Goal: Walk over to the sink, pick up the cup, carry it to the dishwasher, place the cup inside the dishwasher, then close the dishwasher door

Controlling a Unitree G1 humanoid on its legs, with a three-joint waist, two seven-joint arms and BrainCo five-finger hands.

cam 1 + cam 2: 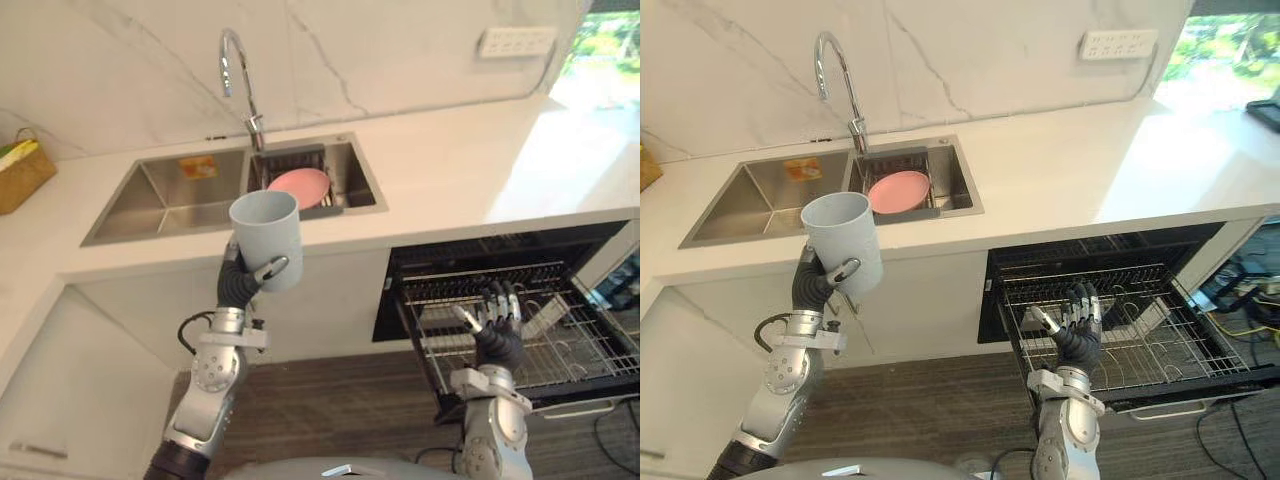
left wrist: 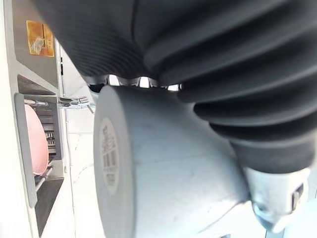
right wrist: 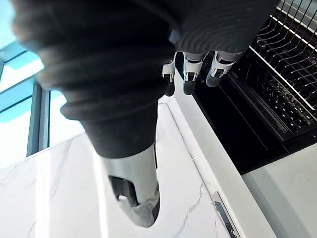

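Kitchen: white marble counter (image 1: 450,170), the dishwasher below it open. Nearest, my right hand (image 1: 497,325) hovers by the pulled-out rack (image 1: 590,340), fingers straight, empty. My left hand (image 1: 243,280) wraps round the one cup (image 1: 266,235), which is upright, raised before the counter edge and clear of the sink (image 1: 150,200). Cup judged light, rigid and smooth-walled, so likely slippery; grip mid-wall. Beyond: one sink with two basins, one pink plate (image 1: 298,186), one faucet (image 1: 235,70).

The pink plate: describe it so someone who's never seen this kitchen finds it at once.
Find the steel double sink set in the white counter. In its right basin, below the faucet, a dark rack holds the pink plate. Nothing else there is pink.
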